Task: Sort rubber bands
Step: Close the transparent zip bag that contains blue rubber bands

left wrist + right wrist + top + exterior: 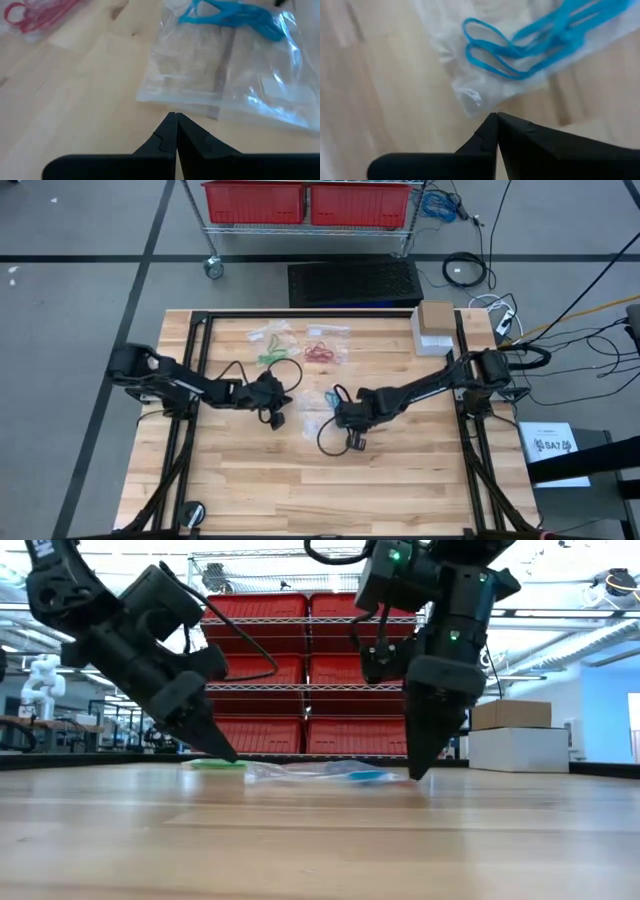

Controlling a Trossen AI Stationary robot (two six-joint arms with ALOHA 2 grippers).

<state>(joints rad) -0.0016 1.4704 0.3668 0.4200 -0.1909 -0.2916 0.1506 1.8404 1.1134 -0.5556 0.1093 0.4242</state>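
Both arms reached toward the middle of the wooden surface (400,480). The left pincer (175,120) was clenched on nothing, its tips just short of a clear plastic bag (225,80) holding blue rubber bands (540,42). The right pincer (497,119) was likewise clenched empty at that bag's corner. Red rubber bands (319,352) and green rubber bands (270,357) lay farther back.
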